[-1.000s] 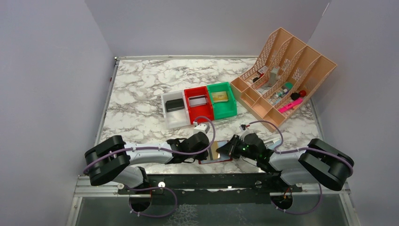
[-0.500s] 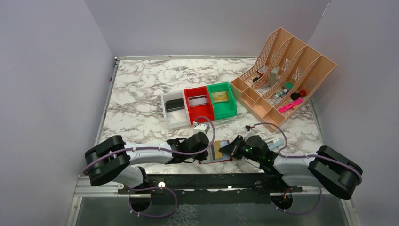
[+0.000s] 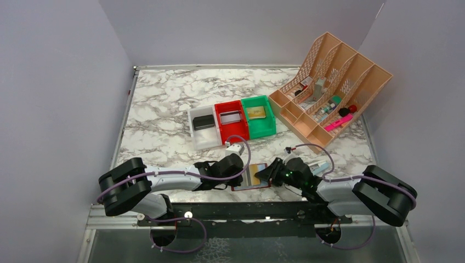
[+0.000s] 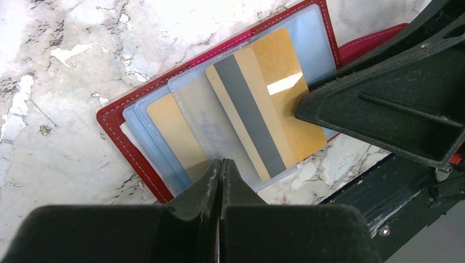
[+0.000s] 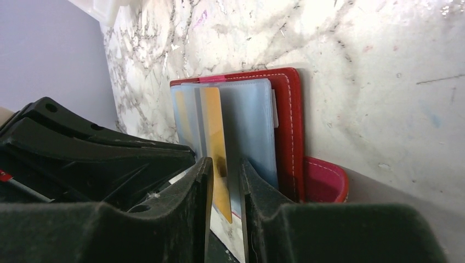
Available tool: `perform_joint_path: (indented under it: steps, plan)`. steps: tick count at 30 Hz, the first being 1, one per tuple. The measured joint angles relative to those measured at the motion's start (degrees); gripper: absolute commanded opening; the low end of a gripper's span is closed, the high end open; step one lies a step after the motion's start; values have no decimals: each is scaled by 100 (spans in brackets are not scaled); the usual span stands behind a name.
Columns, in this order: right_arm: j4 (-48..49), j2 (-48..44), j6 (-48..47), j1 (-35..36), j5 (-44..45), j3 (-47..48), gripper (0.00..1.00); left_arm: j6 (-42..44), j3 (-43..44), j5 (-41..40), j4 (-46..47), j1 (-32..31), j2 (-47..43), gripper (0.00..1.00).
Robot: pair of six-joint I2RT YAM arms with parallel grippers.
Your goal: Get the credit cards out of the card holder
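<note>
At the right side of the card holder (image 4: 112,123), we saw the half-drawn gold card (image 4: 285,93) lying with its long edge towards the narrowly parted jaws of the nearer right gripper (image 5: 225,167), while the clenched left gripper (image 4: 220,165) pinned the holder.

Plain grey-lilac walls (image 3: 60,93) enclose my marble-patterned table (image 3: 164,104) at nine, twelve and three o'clock; a black metal rail (image 3: 241,210) edges it at six.

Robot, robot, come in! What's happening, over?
Left pincer shut, tips at card holder. Right pincer slightly open over gold card. Card partly out of its pocket. Nothing blocking.
</note>
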Motion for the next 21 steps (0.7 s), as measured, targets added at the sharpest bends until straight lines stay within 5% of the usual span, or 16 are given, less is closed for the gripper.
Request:
perform_joint_path:
  steps: [21]
  plan:
    - [723,490,131,0,-177,-20,1,-20,-72,-20,44,-26,-76,1]
